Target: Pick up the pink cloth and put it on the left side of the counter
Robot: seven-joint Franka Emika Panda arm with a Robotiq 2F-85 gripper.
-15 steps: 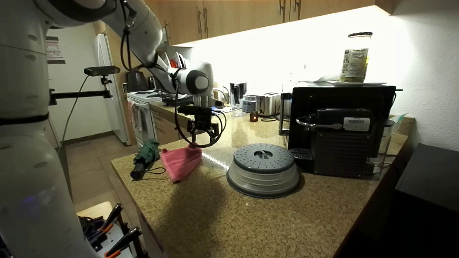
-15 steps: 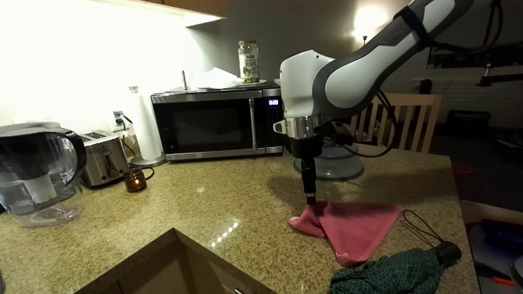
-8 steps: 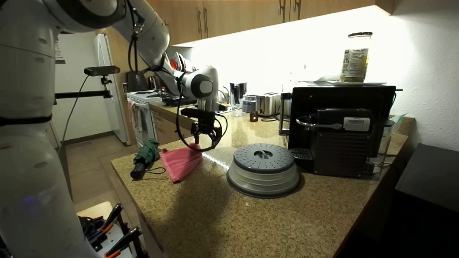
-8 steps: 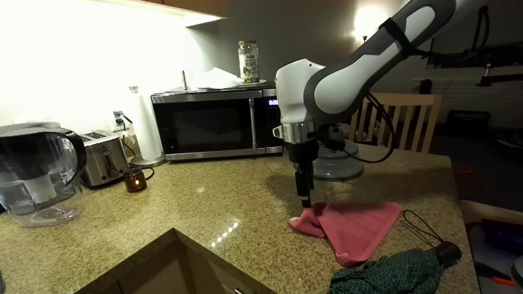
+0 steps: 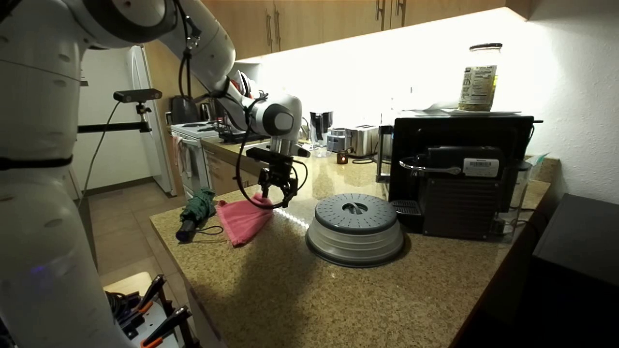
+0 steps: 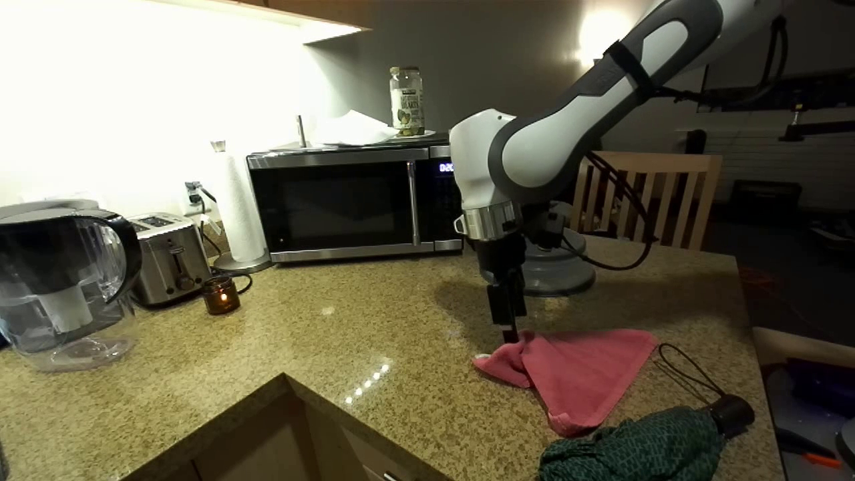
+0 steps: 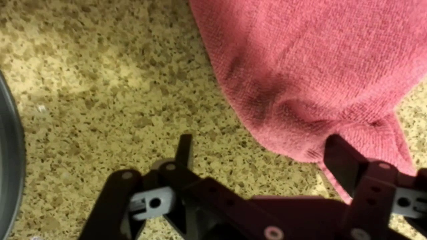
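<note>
– Since the earlier frame, the arm [image 5: 213,55] has been lowered slightly and the gripper [image 5: 275,199] carried with it; the cloth [image 5: 245,221] has been left nearly as it was.

– In an exterior view, where is the cloth shown?

– It is spread, creased, on the counter [image 5: 387,299], with the umbrella [image 5: 198,208] laid just beside it and the cover [image 5: 355,231] set apart on the opposite side.

– And in an exterior view, by the microwave [image 6: 340,207]?

– A toaster [image 6: 172,260] is seen; the gripper's tip is held at the cloth's bunched corner, though contact cannot be confirmed.

– In the wrist view, how are the jaws held?

– Wide apart: one fingertip [image 7: 335,146] is seen over the cloth, the opposite one over bare counter.
</note>
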